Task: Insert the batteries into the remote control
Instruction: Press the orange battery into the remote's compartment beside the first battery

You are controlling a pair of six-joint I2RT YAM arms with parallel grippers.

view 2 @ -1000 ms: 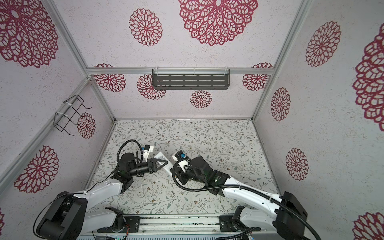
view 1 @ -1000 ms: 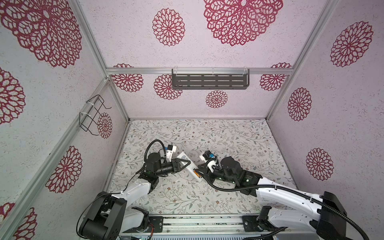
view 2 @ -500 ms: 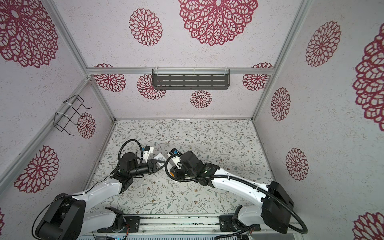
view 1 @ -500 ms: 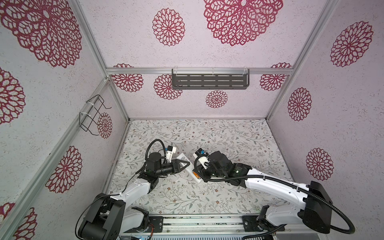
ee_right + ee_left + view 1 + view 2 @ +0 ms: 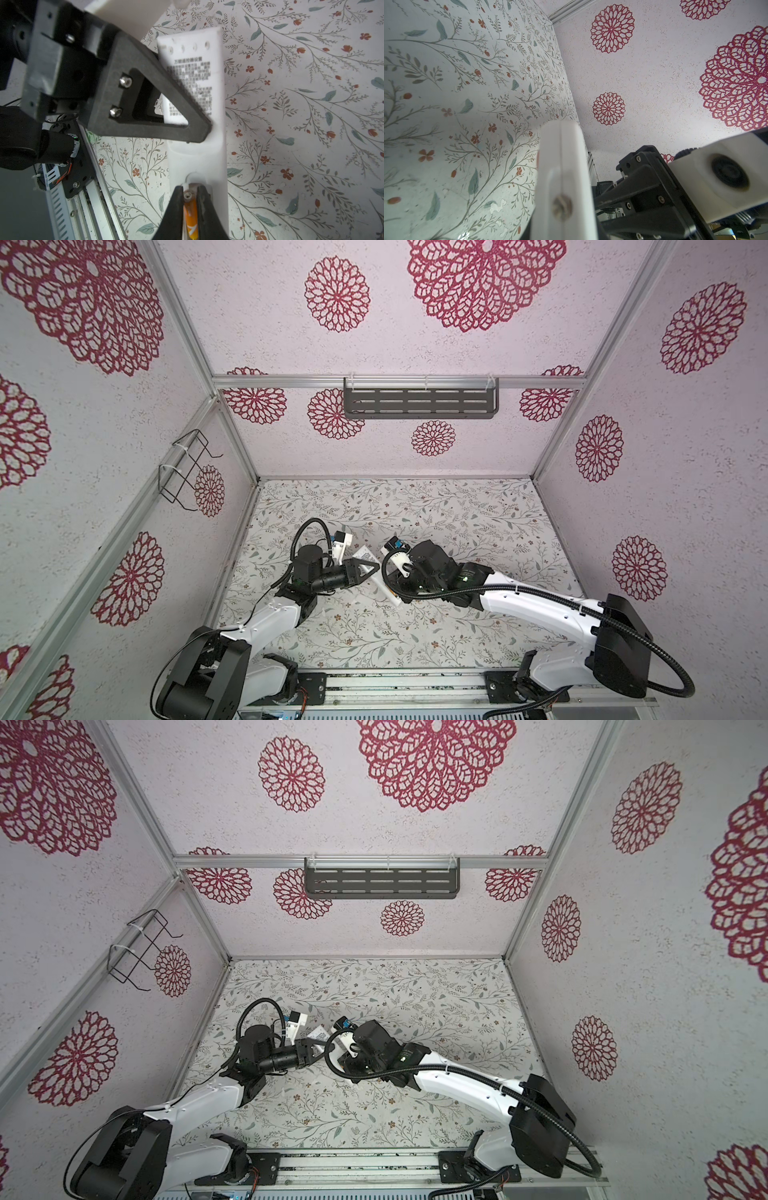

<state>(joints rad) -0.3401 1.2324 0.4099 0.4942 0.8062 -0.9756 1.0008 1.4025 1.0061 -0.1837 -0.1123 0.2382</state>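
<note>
Nearest the camera head, a metal rail (image 5: 407,686) runs along the front edge and carries the bases of both arms. From it the left arm (image 5: 266,616) and the right arm (image 5: 536,601) reach inward over the floral worktop (image 5: 457,531) and meet left of its middle, as both top views show. The right jaws are pinching an orange battery (image 5: 190,216) between their tips. Its metal end points at a rounded notch (image 5: 194,176) in the back of the remote (image 5: 199,153), and the battery lies over the remote's end away from the label (image 5: 195,74). Whether it sits in a compartment cannot be told. The remote is slim and white, back side up. The left jaws, black and triangular, are pressed onto it about midway along, one finger (image 5: 166,83) lying across the printed label and the other hidden beneath. In a top view the remote (image 5: 363,552) slants between the two wrists, its labelled end showing past the left jaws; whether it touches the worktop cannot be told. Farther back, a dark slotted shelf (image 5: 419,404) hangs on the rear wall (image 5: 374,460) under a metal bar (image 5: 291,381), and a black wire basket (image 5: 185,472) is fixed to the left wall (image 5: 104,489). Red medallions (image 5: 433,438) dot the pale walls.
</note>
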